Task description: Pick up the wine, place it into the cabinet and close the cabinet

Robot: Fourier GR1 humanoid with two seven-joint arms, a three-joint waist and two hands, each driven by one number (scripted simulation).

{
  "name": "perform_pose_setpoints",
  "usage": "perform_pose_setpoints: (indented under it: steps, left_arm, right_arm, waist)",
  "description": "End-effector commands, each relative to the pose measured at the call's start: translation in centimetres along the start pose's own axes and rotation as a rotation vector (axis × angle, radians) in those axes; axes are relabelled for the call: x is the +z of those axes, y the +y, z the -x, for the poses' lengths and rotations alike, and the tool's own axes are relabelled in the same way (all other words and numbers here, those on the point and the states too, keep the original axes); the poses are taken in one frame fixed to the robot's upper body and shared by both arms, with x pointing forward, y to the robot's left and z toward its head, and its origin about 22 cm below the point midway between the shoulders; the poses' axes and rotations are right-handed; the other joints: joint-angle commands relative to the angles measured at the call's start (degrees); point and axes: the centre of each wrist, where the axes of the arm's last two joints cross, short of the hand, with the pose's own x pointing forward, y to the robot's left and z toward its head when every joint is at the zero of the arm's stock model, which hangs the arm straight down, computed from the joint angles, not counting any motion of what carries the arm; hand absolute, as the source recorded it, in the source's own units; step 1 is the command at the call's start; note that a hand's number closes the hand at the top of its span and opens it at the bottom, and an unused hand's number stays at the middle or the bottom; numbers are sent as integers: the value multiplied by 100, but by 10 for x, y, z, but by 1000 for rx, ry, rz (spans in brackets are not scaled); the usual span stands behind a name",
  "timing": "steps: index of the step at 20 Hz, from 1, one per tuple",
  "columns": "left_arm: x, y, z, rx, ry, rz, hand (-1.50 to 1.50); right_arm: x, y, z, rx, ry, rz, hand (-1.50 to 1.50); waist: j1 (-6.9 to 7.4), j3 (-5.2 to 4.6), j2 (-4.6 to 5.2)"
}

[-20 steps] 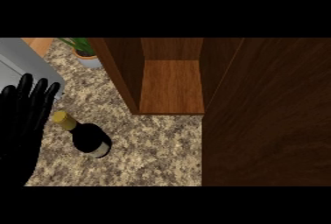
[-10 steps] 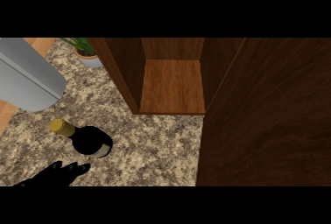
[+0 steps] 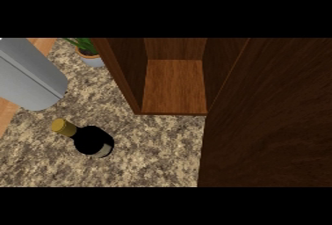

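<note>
We see neither hand (only a grey object [image 3: 29, 74] at the worktop's [image 3: 162, 149] left edge), so the wine [image 3: 91, 140] stands ungrasped before the open cabinet [image 3: 174, 85].

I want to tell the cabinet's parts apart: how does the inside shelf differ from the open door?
The cabinet shelf is lighter, reddish-brown wood; the cabinet door is much darker. The shelf lies flat inside the cabinet, bare of the wine bottle, while the door stands swung open, filling the view's right side. Both show wood grain.
</note>
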Motion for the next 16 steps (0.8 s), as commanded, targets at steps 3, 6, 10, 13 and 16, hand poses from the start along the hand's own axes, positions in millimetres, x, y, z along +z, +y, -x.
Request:
perform_pose_setpoints:
  steps: [3, 6, 10, 13, 16]
  left_arm:
    - [-6, -33, -32, 32, -98, 98, -150]
    - [-7, -43, -34, 41, -88, 56, -150]
    - [3, -33, -41, 21, -100, 43, -150]
    - [-1, -43, -44, 30, -94, -1, -150]
    - [4, -44, -41, 37, -87, -37, -150]
  right_arm:
    - [-4, 2, -19, 1, -8, 12, -150]
    - [-3, 0, -21, 5, -9, 13, -150]
    - [-2, -4, -37, 16, 12, 7, -150]
    - [-14, 4, -30, -1, -15, 9, -150]
    - [-10, 2, -33, 5, 6, 7, -150]
  waist:
    - [30, 3, -1]
    - [8, 8, -3]
    - [31, 5, -15]
    - [30, 10, -1]
    - [-15, 10, 2]
